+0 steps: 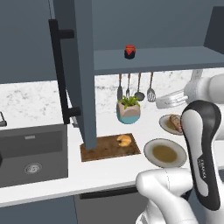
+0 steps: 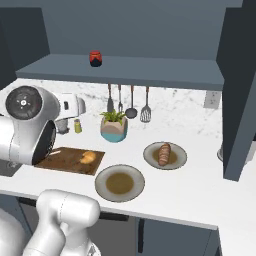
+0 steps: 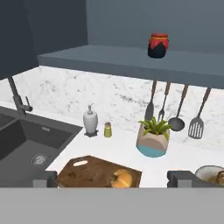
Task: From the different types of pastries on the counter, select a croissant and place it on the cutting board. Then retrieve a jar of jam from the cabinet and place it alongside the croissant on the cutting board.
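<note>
Croissant (image 1: 124,140) on cutting board (image 1: 103,150), toward its right end. Cutting board on desk (image 2: 200,192), between sink (image 1: 33,153) at left and empty plate (image 2: 120,183) at right front. Second plate (image 2: 176,161) behind and right of the first, darker pastry (image 2: 164,153) on it. Potted plant (image 2: 114,126) behind the board, below hanging utensils (image 2: 128,103). Jar of jam (image 2: 95,58) on cabinet shelf (image 2: 165,70), above the plant. Dispenser (image 3: 90,121) and small shaker (image 3: 107,130) side by side right of the sink.

- Even, soft rendered light; no glare.
- Faint shadows under the plates (image 2: 119,183) and shelf (image 1: 153,59).
- Slightly soft, low-resolution pictures; no edge distortion.
</note>
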